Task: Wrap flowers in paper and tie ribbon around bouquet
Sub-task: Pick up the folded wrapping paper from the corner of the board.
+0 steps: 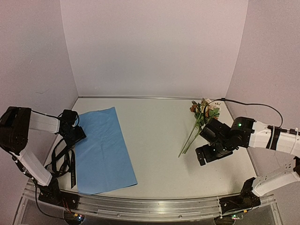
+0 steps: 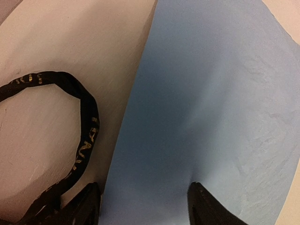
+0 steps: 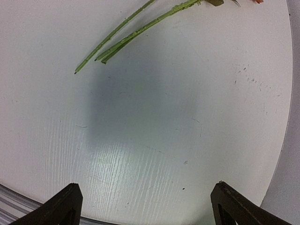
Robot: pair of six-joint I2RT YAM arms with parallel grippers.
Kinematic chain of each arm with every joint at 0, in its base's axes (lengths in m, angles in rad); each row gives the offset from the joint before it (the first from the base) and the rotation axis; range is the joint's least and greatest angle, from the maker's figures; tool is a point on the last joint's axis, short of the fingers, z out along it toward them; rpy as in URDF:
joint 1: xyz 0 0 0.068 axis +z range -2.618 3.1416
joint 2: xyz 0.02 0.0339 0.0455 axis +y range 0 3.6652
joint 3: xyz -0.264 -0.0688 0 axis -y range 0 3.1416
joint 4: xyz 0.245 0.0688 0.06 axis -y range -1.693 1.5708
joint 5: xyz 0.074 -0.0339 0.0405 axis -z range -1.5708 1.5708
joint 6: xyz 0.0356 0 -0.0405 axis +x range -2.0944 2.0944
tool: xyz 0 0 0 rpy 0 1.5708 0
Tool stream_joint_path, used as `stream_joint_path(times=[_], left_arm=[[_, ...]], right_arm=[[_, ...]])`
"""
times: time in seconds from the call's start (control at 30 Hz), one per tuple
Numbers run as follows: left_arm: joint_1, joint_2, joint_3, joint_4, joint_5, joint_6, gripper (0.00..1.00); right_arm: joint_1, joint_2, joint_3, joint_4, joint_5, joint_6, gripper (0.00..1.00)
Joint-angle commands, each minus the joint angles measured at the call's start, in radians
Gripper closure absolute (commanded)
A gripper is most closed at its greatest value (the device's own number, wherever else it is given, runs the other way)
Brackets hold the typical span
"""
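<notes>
Left gripper (image 1: 76, 136) (image 2: 147, 212): jaws part-way apart, held low over the left edge of the paper (image 1: 103, 150) (image 2: 211, 117). One finger is over the sheet, the other over the ribbon (image 1: 63, 161) (image 2: 86, 126); nothing is held.

Paper: light blue face up, flat on the left side of the counter (image 1: 154, 140), running from near the far edge to the near edge.

Ribbon: black with pale lettering, looped loosely along the counter's left edge, just beside the paper.

Right gripper (image 1: 206, 157) (image 3: 150, 206): jaws wide and holding nothing, over bare counter on the right side.

Flowers (image 1: 204, 112) (image 3: 136, 33): lying on the counter, blooms near the far right corner, stems slanting toward the centre, their tips just beyond the right gripper.
</notes>
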State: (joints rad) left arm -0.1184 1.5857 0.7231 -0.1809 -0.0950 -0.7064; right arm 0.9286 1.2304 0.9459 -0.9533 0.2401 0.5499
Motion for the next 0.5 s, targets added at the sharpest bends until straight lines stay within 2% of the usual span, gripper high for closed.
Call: stream_joint_path(times=[0.0,0.2,0.33,0.47], left_arm=[[0.004,0.008,-0.001,0.044,0.042,0.003,0.46],[-0.001,-0.035,0.023,0.038,0.091,0.039,0.77],[-0.012,-0.065,0.046,0.019,0.151,0.071,0.94],[-0.028,-0.1,0.069,0.003,0.185,0.088,1.0]], right_arm=[[0.006,0.002,-0.013,0.015,0.008,0.011,0.02],[0.005,0.024,-0.006,0.019,0.001,0.015,0.02],[0.006,0.046,0.005,0.023,-0.009,0.016,0.02],[0.006,0.068,0.019,0.027,-0.014,0.015,0.02]])
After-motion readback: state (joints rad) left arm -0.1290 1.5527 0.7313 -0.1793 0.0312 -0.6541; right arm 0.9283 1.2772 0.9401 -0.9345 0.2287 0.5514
